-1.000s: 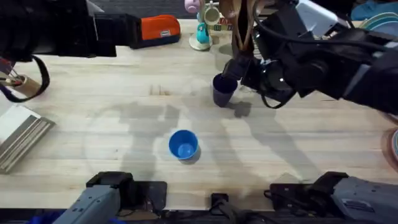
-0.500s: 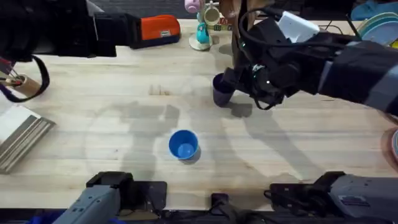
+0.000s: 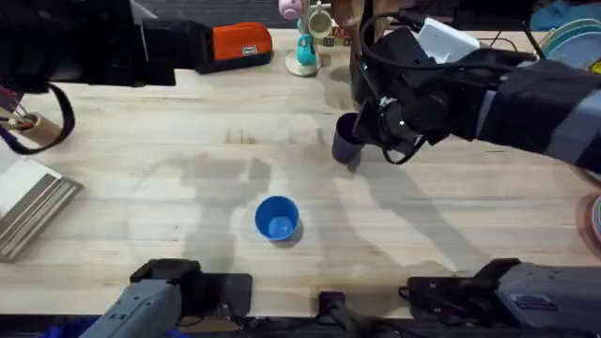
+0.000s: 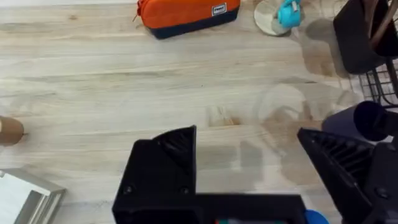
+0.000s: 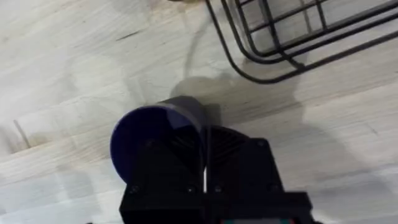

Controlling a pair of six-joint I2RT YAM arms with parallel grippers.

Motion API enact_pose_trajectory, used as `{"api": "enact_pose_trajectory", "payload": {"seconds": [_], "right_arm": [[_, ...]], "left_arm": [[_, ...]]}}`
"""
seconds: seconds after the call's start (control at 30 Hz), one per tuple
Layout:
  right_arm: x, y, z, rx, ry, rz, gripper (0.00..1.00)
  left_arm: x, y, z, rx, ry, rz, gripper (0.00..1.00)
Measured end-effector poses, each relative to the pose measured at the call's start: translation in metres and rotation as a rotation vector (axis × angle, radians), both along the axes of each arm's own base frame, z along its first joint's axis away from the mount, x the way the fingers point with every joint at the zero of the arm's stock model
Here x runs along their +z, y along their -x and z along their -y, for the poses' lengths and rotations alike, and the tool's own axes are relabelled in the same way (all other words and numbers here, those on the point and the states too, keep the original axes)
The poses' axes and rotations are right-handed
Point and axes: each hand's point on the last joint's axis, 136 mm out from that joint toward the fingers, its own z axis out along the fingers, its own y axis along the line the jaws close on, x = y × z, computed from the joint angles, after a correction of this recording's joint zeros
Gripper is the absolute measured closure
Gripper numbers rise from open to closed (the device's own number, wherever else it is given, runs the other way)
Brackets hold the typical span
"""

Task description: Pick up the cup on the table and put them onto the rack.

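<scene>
The dark navy cup (image 3: pixel 346 139) hangs tilted just over the table's middle, and my right gripper (image 3: pixel 364 127) is shut on its rim. In the right wrist view one wall of this cup (image 5: pixel 152 127) sits between the closed fingers of the gripper (image 5: pixel 204 137). A corner of the black wire rack (image 5: pixel 273 43) lies just beyond it. The bright blue cup (image 3: pixel 277 219) stands upright and alone nearer the front edge. My left gripper (image 4: pixel 245 134) hovers open and empty over the table, with the navy cup (image 4: pixel 367 118) off to its side.
An orange pouch (image 3: pixel 239 45), a teal mug stand (image 3: pixel 305 49) and a dark holder of wooden utensils (image 3: pixel 362 42) line the back edge. Stacked plates (image 3: pixel 568 38) sit at the far right. Boards (image 3: pixel 33 202) lie at the left.
My right gripper closed in on the navy cup, then shifted it slightly right and tipped it. The blue cup and left arm stayed put.
</scene>
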Motion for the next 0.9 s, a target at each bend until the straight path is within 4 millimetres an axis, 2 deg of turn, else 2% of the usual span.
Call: {"api": "enact_pose_trajectory", "payload": {"seconds": [0.17, 0.3, 0.4, 0.6, 0.73, 0.9], "right_arm": [[0.004, 0.001, 0.0, 0.025, 0.004, 0.007, 0.969], [0.026, 0.003, 0.0, 0.055, -0.019, 0.057, 0.969], [0.051, 0.005, 0.001, 0.088, -0.035, 0.109, 0.969], [0.114, -0.002, 0.0, 0.178, -0.049, 0.25, 0.969], [0.14, -0.013, 0.014, 0.193, -0.02, 0.299, 0.969], [0.161, -0.031, 0.047, 0.163, 0.035, 0.349, 0.969]], "left_arm": [[0.0, 0.0, 0.0, 0.0, 0.0, 0.0, 0.007], [0.0, 0.0, 0.0, 0.0, 0.0, 0.0, 0.008], [0.0, 0.0, 0.0, 0.0, 0.0, 0.0, 0.007], [0.0, 0.0, 0.0, 0.0, 0.0, 0.0, 0.007], [0.0, 0.0, 0.0, 0.0, 0.0, 0.0, 0.007], [0.0, 0.0, 0.0, 0.0, 0.0, 0.0, 0.007]]}}
